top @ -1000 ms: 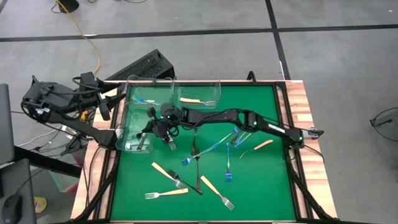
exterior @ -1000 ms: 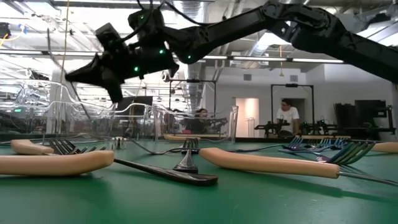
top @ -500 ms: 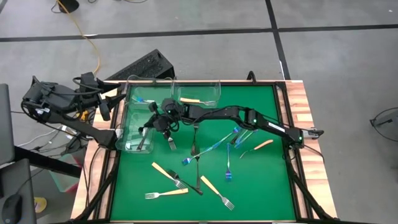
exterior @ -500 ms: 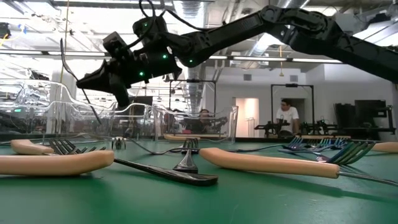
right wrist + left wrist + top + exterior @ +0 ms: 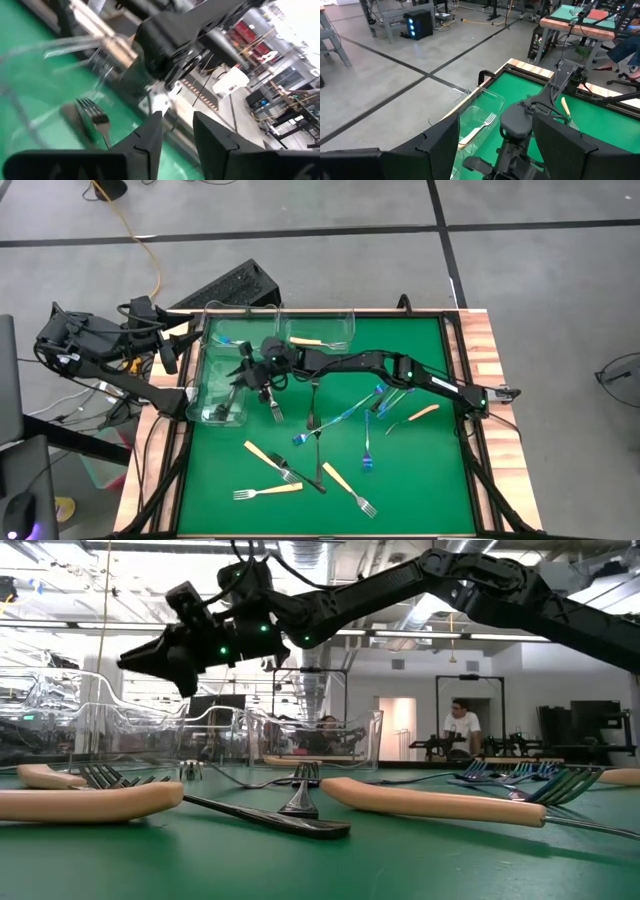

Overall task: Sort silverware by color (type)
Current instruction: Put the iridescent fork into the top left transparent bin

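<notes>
Right gripper (image 5: 243,370) at ten o'clock over clear bin (image 5: 208,412), fingers parted, empty (dark fork (image 5: 231,404) inside).

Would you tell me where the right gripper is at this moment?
In the high view, the right gripper hangs over the clear plastic bin at the green mat's left edge, above a dark fork lying inside.

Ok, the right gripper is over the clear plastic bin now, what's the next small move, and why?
Probably lift the right gripper away from the clear plastic bin and back toward the loose dark grey fork on the green mat nearby. Its fingers are open and empty, and another dark grey fork lies in the bin below, so this drop looks done.
</notes>
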